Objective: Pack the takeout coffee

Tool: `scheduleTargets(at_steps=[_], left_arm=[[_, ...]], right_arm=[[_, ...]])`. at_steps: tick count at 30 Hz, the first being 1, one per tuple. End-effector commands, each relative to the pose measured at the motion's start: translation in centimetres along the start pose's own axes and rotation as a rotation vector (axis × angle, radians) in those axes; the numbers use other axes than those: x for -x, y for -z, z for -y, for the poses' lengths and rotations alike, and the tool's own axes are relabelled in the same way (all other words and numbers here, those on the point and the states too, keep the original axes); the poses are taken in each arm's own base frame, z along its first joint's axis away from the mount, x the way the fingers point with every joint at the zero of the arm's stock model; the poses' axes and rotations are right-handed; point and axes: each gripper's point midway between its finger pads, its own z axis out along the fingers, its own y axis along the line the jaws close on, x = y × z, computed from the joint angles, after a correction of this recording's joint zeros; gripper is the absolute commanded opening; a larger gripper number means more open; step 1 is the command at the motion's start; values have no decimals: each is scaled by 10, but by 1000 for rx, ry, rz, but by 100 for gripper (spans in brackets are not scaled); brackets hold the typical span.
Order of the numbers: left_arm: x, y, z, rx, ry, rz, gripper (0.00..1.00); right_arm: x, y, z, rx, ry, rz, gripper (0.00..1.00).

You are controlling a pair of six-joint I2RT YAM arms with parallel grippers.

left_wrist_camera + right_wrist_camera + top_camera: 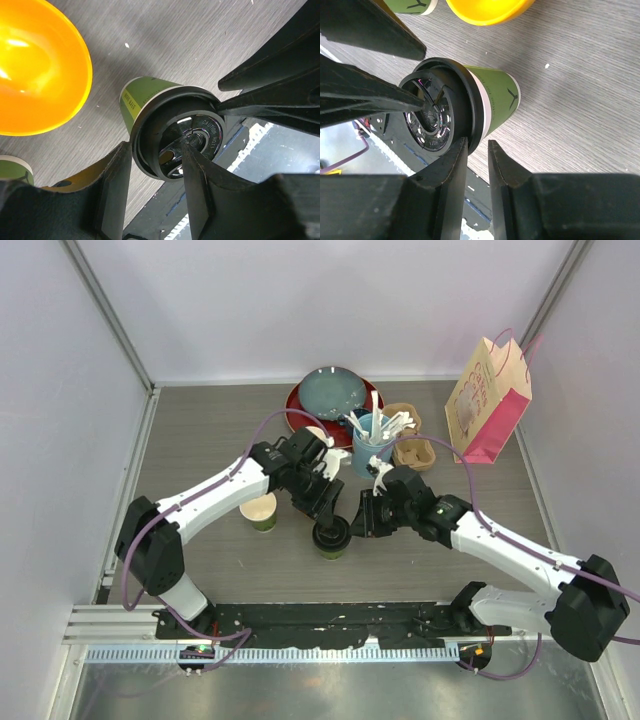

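Bench: grey wood-grain bench (200,420) walled in white, with both arms reaching to its middle.
Lidded cup: the dark green lidded cup (497,100) stands upright near the bench's middle, a little toward the near edge, between the two tools. A black lid (331,535) sits on its mouth.
Left tool: the left tool (157,150) is over the lid from above, moderately wide and holding nothing. One fingertip rests near the lid's centre (by the raised lettering); the other lies just outside the rim.
Right tool: the right tool (476,150) is narrow, its tips at the lid's rim on the opposite side. I cannot tell whether they actually pinch the rim, because the fingers mask the contact.
Open cup: a second green cup (260,510), unlidded and cream inside, stands just left of the lidded one, apart from it and beside the left forearm.
Bowl: an orange bowl (35,65) lies beyond the cups in both wrist views.
Far side: blue cup of white utensils (372,445), cardboard cup carrier (412,448), stacked plates (330,395).
Bag: a pink paper bag (488,405) stands upright at the far right corner.
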Motion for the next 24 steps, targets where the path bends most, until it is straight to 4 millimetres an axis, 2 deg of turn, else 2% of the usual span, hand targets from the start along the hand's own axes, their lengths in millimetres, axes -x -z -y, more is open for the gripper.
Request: scheduleTargets(at_steps=[1,6,8,15,18,22,24], left_arm=[[-18,-2,7,-37,-12,-48,47],[-34,-10,0,-26,-10,-91,44],[-37,-12,-3,-15,-10,-97,44],[-41,-18,-7,-13,-8,-105,43],[-40,-20,-7,-12,-7,-110,43],[-36,-18,-6,-14,-9,-101,43],[-37,-20,-7,-12,-9,-107,43]], right_arm=[[-7,-8,3,20,-36,-22,27],[-21,-19,15,6,-88,-46,11],[-33,-23,23,-11,-111,-73,6],[-61,-29,45,-59,-145,-109,1],[-85,-33,66,-126,-161,-162,1],[-104,-37,83,-176,-180,-208,1],[-106,-37,86,-187,-184,-206,1]])
